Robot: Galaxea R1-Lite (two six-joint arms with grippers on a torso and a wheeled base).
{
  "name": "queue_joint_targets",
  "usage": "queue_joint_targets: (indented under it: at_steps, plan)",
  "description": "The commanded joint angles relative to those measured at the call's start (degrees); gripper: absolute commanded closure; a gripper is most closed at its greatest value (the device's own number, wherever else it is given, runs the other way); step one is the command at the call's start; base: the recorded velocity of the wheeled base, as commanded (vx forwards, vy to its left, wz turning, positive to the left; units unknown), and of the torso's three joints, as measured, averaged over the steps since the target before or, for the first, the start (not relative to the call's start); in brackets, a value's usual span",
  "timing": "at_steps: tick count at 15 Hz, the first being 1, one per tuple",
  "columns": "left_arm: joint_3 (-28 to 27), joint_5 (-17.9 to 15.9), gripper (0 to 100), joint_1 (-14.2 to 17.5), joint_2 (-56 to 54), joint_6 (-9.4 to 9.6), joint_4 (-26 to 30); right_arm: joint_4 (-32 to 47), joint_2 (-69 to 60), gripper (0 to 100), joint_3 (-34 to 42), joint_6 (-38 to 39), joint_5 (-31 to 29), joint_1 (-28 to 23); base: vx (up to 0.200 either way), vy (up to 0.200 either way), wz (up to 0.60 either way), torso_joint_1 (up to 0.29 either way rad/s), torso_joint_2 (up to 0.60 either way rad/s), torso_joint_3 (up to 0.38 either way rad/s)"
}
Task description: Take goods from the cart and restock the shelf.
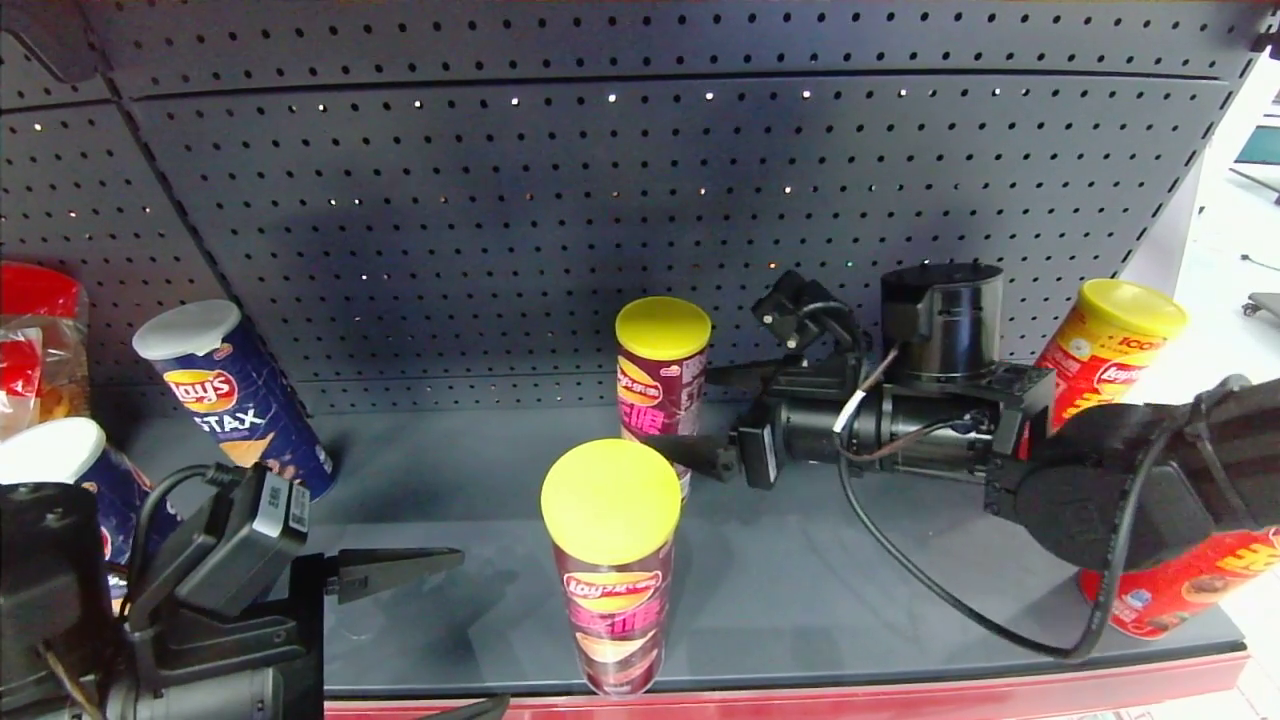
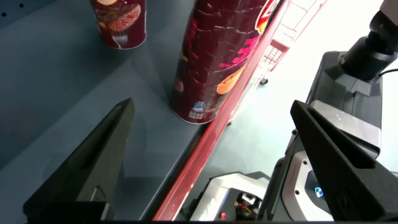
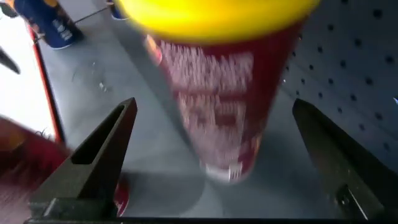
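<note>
Hands first: the right hand [image 3: 214, 109] is spread wide, its black fingers [image 3: 99, 155] flanking a tall maroon chip tube with a yellow lid [image 1: 660, 385] that stands upright mid-shelf, nothing clamped on it. At 6 o'clock from it, a second maroon yellow-lidded tube [image 1: 612, 590] stands at the front lip of the grey metal shelf [image 1: 800, 580]. The left hand [image 2: 212, 107] hangs released at 8 o'clock of that tube. A white-capped blue tube [image 1: 235, 400] leans at 9 o'clock, a red yellow-lidded tube [image 1: 1105, 360] at 3.

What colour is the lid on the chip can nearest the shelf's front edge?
Bright yellow; the lid shows best in the head view.
</note>
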Motion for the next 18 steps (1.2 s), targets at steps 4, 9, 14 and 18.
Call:
queue_joint_targets:
  at_steps: [4,9,14,18]
  plan:
    - [0.4,0.0,0,1.1,2.4,-0.11,0.1,-0.1,-13.7,0,13.4,0.3,-3.0,-1.2,0.000,0.000,0.00,0.000,0.00,0.000]
    - [-0.3,-0.1,0,2.6,6.3,-0.02,0.2,0.1,-30.1,0,26.6,0.0,-4.4,-3.4,0.000,0.000,0.00,0.000,0.00,0.000]
    - [-0.2,0.0,0,2.7,7.2,-0.02,0.3,0.2,-45.2,0,35.5,-0.1,-4.7,-3.5,0.000,0.000,0.00,0.000,0.00,0.000]
    - [-0.2,0.1,0,3.6,7.9,-0.02,0.3,0.9,-58.8,0,39.8,-0.3,-7.2,-3.6,0.000,0.000,0.00,0.000,0.00,0.000]
